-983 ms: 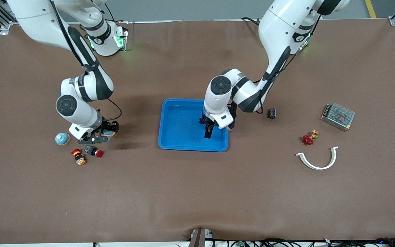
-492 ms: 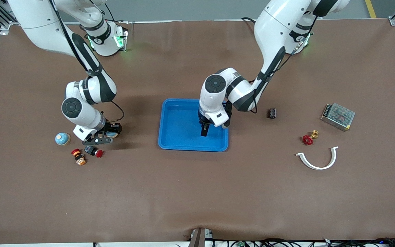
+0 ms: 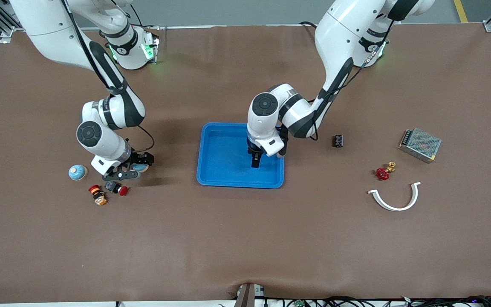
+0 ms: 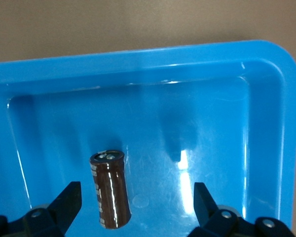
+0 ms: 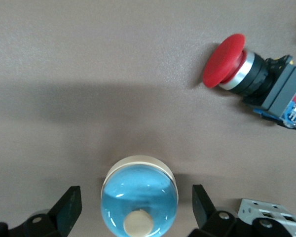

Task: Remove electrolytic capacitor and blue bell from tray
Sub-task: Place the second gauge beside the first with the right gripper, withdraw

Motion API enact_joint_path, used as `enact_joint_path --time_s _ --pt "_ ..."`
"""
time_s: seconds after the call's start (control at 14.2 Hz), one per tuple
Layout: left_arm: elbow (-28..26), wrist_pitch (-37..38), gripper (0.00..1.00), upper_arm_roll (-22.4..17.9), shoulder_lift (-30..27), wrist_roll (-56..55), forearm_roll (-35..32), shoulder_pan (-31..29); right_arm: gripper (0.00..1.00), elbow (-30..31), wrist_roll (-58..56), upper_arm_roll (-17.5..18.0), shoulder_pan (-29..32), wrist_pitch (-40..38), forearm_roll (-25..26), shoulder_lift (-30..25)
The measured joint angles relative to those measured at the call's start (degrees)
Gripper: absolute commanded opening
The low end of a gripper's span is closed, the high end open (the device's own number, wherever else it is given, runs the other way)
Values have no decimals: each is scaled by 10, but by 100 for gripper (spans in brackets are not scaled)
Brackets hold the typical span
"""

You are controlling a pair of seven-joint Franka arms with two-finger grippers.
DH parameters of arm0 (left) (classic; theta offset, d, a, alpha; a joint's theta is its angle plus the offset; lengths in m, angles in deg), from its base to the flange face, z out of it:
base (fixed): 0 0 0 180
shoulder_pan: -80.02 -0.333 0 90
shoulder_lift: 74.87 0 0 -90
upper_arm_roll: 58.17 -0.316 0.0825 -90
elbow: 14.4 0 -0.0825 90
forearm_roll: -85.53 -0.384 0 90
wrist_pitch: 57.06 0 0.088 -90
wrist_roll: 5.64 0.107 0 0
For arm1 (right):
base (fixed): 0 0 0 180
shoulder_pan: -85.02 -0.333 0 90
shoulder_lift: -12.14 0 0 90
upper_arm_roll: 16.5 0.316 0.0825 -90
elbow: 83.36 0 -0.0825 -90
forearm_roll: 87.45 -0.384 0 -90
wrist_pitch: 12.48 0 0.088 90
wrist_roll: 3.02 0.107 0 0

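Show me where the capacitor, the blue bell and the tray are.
capacitor (image 4: 110,190), left wrist view, middle of its brown body.
blue bell (image 5: 139,200), right wrist view, its blue dome.
tray (image 3: 215,151), front view, bare floor.

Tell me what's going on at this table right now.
Two arms are clearing a blue tray. The left gripper hangs open in the tray, its fingers either side of the electrolytic capacitor lying on the tray floor, not yet gripped. The right gripper is open at the right arm's end of the table, with the blue bell sitting on the table between its fingers, near a red push button.
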Motion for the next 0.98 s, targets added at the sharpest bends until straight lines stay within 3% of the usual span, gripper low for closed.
enact_joint_path --time_s 0.28,0.63,0.98 --pt "0 2 100 0 2 -12 0 3 100 -19 0 3 0 -74 0 -26" --pt "-2 3 100 0 8 -23 0 11 100 -70 -36 -2 18 -244 1 -129" --pt "-3 3 100 0 22 -23 -6 12 100 -262 -104 -4 88 -482 1 -171"
